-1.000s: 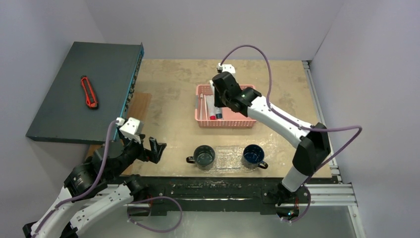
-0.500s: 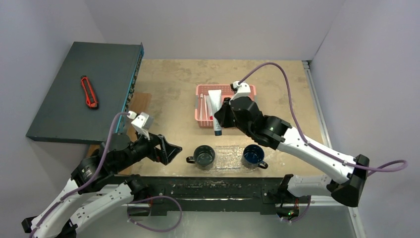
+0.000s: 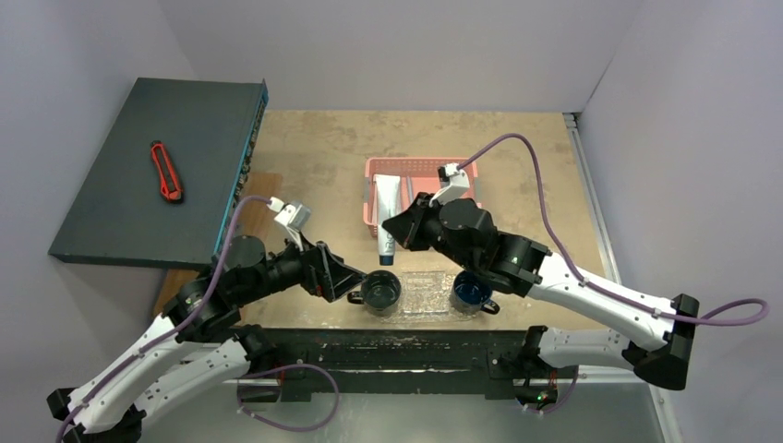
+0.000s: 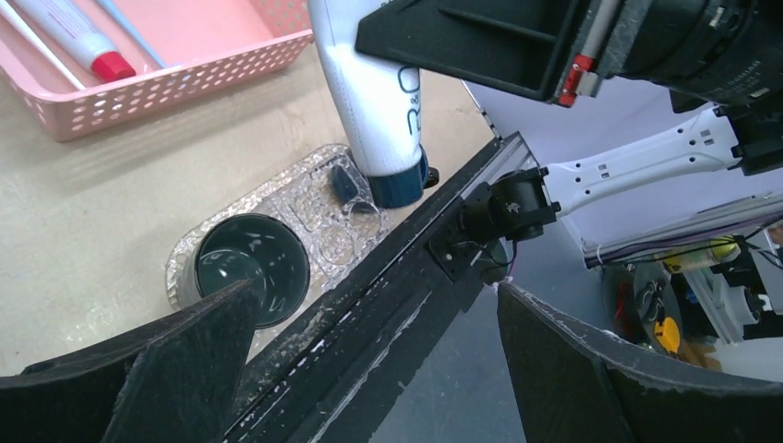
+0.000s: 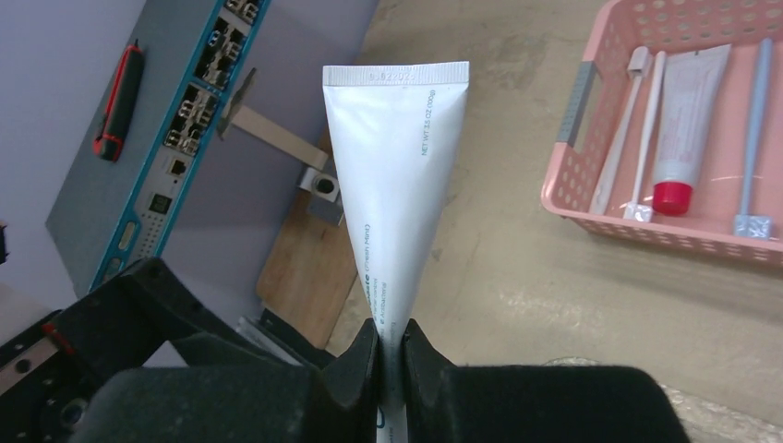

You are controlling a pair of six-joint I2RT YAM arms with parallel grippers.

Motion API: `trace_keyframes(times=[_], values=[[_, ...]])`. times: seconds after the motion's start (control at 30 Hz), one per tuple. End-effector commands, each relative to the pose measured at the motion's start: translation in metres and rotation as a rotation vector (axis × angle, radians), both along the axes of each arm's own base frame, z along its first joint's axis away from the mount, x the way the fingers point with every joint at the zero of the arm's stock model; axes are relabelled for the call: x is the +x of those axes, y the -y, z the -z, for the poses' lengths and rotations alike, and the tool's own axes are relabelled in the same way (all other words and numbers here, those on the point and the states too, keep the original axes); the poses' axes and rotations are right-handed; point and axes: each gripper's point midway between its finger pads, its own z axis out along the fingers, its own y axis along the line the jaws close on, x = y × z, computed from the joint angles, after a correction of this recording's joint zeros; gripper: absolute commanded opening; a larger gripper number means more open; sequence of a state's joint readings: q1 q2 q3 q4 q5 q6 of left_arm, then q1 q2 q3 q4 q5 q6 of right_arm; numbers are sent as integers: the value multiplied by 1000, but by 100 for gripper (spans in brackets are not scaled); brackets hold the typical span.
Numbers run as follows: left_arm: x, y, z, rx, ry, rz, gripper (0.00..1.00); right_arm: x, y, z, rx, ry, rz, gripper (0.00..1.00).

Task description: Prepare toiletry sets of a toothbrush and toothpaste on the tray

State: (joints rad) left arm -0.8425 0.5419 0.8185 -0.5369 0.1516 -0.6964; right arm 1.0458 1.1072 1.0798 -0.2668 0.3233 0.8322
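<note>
Step in hand, as I judge it: deliver a toothpaste tube (image 3: 386, 221) to the dark green mug (image 3: 380, 292). The right tool (image 5: 388, 355) is clamped tight on the lower body of the white tube. The crimped end points to the far side and the dark cap to the near side, closer to level than upright, and the cap end is hidden in the right wrist view. From above, the cap sits just far of the green mug's rim and not yet over its mouth; its height above the table (image 3: 314, 157) cannot be told. The left tool (image 3: 343, 279) is spread wide and holds nothing, just left of that mug by its handle. To do it well, bring the cap over the centre of the mouth, turn the tube plumb, lower until the cap is inside the rim, and only then let go. A high release could tip the mug or bounce the tube out. The tray (image 3: 427, 281) lies close along the table's near edge with the blue mug (image 3: 473, 292) at its right end, so any nudge toward the near side is risky. Bare table lies between the tray and the pink basket (image 3: 420, 162), so the far side is the open way out. The left side is taken by the left tool, and the right arm crosses above the blue mug. A red-capped tube (image 5: 683, 120) and toothbrushes (image 5: 754, 129) lie in the basket.
</note>
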Motion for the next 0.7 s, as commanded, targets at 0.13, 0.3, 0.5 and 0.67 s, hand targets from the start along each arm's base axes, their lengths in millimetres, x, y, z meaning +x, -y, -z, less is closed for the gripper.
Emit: trace_keyframes(times=[0.13, 0.3, 0.5, 0.67], values=[[8, 23, -9, -56, 5, 50, 100, -16, -38, -44, 159, 1, -60, 7], [11, 27, -5, -41, 0, 51, 99, -20, -49, -46, 152, -7, -61, 8], [15, 27, -5, -33, 11, 41, 96, -22, -59, -50, 161, -19, -65, 9], [16, 26, -5, -36, 20, 36, 87, -24, -65, -51, 159, -22, -71, 9]])
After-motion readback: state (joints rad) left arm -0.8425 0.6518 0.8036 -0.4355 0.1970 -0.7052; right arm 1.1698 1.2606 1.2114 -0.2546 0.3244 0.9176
